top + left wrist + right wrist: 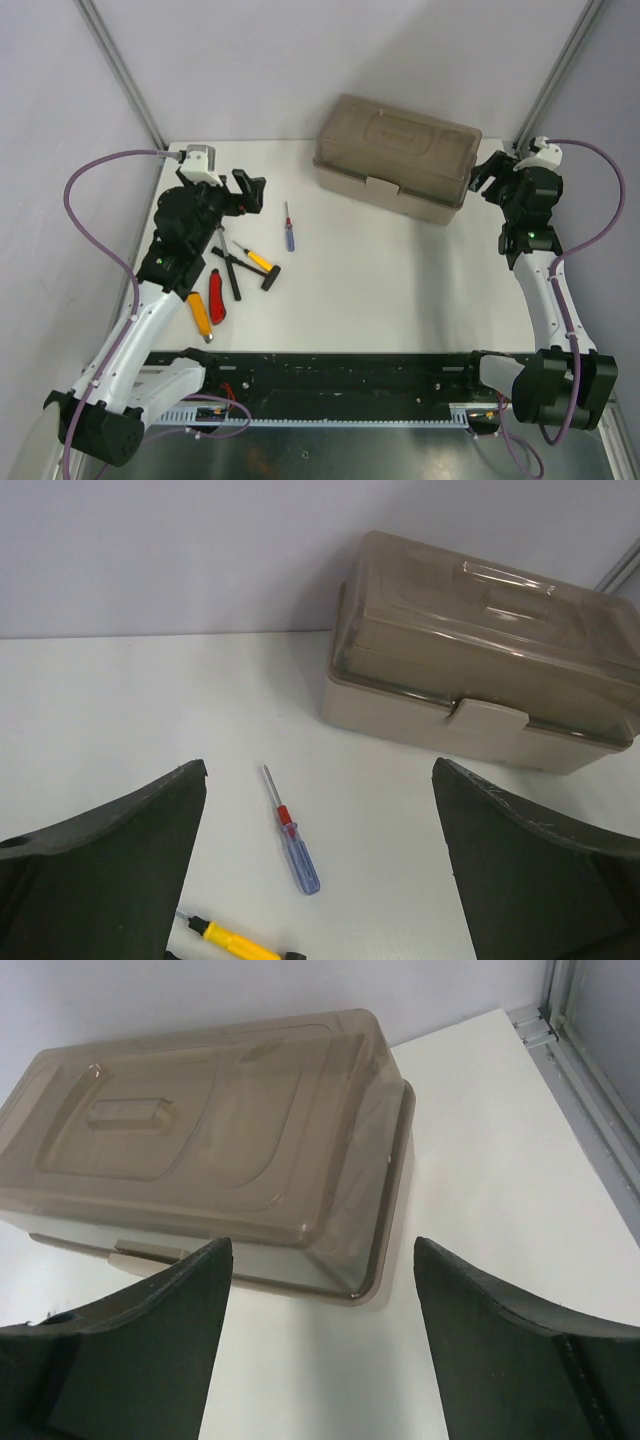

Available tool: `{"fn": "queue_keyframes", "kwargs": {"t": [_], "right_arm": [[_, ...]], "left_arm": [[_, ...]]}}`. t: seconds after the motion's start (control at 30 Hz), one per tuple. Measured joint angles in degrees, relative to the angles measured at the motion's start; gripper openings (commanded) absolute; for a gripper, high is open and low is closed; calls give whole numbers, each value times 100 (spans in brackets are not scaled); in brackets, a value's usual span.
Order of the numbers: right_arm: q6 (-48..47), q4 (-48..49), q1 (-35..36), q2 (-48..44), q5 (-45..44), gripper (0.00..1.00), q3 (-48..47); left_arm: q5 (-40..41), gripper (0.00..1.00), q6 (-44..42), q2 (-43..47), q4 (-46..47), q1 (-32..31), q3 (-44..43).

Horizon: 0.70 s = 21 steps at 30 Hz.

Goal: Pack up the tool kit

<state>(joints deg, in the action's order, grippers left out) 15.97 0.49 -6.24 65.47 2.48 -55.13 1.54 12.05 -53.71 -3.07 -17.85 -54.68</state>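
**A:** That toolbox [398,170] sits shut, at the back of the surface, just right of centre; tools [259,261] lie left. Tips?

**B:** Your left claw [250,188] and right claw [487,172] are both released, empty. Pop the latch [383,187] first, bracing the box's end.

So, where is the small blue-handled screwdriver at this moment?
In the top view the blue-handled screwdriver lies on the left half of the table, between the left gripper and the closed toolbox, touching neither.
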Motion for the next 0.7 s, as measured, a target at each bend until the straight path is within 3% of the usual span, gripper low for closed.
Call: {"fn": "queue_keyframes", "kwargs": {"t": [0.37,0.7], "right_arm": [[529,-13,-85,214,66,83,-85],[1099,-304,-205,2358,216,82,-1998]], "left_arm": [[-527,99,-55,-186,33,0,13],[-1034,100,15,-1735,-72,0,-573]]}}
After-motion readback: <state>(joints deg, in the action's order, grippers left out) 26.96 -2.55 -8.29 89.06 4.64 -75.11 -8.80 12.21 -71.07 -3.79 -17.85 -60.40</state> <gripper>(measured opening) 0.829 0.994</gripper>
